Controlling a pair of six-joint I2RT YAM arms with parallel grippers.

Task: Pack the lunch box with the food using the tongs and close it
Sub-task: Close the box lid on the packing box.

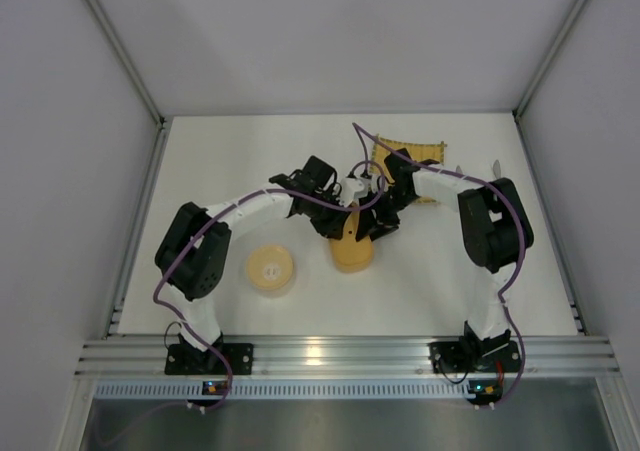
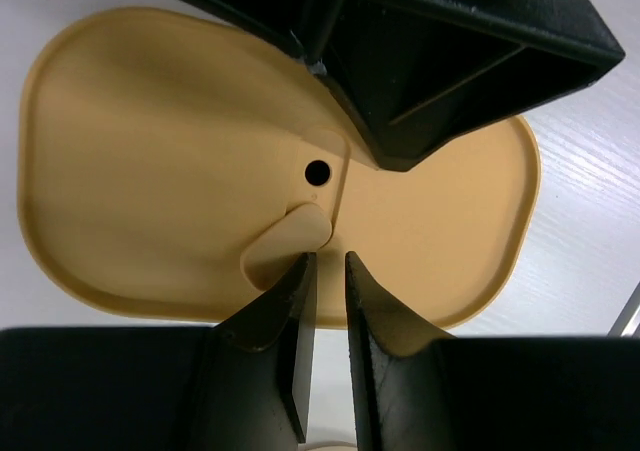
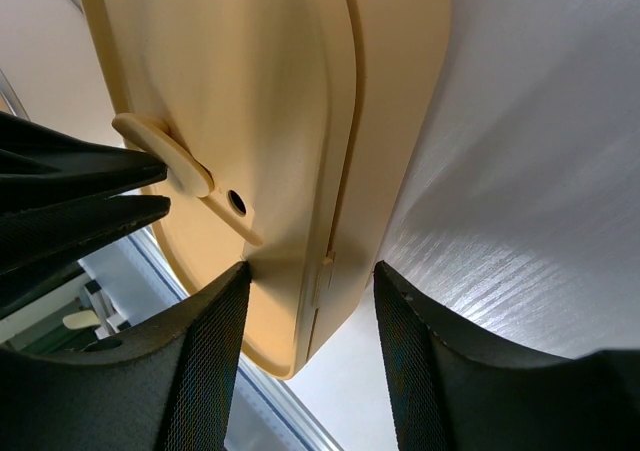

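The orange-tan lunch box (image 1: 352,254) lies mid-table with its lid (image 2: 150,151) on. The food is hidden. My left gripper (image 2: 325,261) hovers over the lid, nearly shut with only a slim empty gap. Its left tip touches the small raised tab (image 2: 285,239) beside a round hole (image 2: 317,172). My right gripper (image 3: 312,276) clamps the box near one rounded end, one pad on the lid, the other against the base edge (image 3: 400,121). Its fingers (image 2: 400,121) reach over the lid's far side. Slim grey slivers that look like the tongs (image 1: 492,165) show behind the right arm.
A round tan container (image 1: 270,269) sits left of the box. A bamboo mat (image 1: 410,156) lies at the back, partly under the right arm. White walls enclose the table on three sides. A metal rail (image 1: 340,356) runs along the near edge.
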